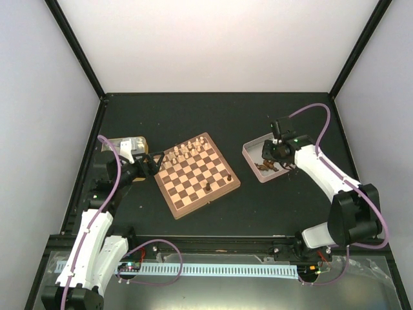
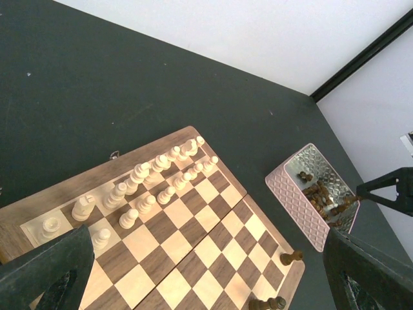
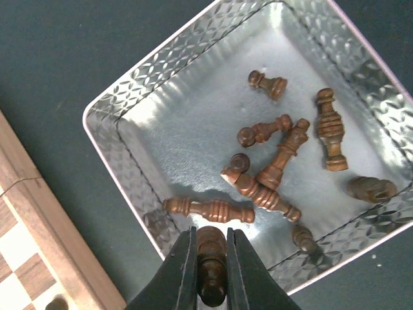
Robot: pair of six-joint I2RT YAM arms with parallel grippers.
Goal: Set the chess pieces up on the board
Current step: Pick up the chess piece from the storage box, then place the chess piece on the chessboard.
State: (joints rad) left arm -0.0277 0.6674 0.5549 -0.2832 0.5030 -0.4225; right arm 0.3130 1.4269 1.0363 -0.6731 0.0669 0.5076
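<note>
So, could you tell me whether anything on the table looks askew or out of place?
Nothing looks damaged or spilled. The board sits turned at an angle to the edges of the table, and the dark pieces in the silver tin lie on their sides in a jumble, some crossing each other.

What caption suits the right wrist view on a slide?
Right gripper shut on a dark chess piece over the silver tin of loose dark pieces.

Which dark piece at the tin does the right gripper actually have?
The dark piece pinched between the fingers of the right gripper, at the bottom of its wrist view. The rest lie loose on the floor of the tin.
</note>
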